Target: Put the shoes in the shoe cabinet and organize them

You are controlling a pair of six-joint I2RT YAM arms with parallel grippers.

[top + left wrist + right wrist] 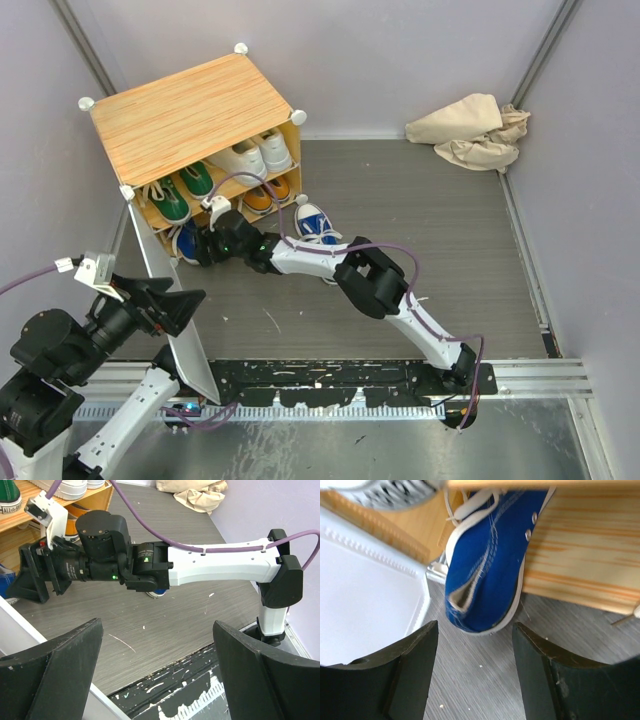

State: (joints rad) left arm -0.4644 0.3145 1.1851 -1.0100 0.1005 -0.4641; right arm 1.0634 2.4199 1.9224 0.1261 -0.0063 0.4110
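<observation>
The shoe cabinet (190, 112) stands at the back left with its door (178, 335) swung open towards me. White shoes (256, 153) and green shoes (182, 192) sit on the upper shelf, orange shoes (266, 196) lower right. One blue shoe (490, 560) lies in the lower left compartment, its heel poking out over the floor. My right gripper (475, 630) is open just behind that heel, not touching it. Another blue shoe (315, 222) lies on the floor in front of the cabinet. My left gripper (157, 630) hangs open and empty beside the door.
A crumpled beige cloth (470, 130) lies in the back right corner. The right arm (200, 565) stretches across the grey floor towards the cabinet. The door's white panel (365, 590) is close on the left of the right gripper.
</observation>
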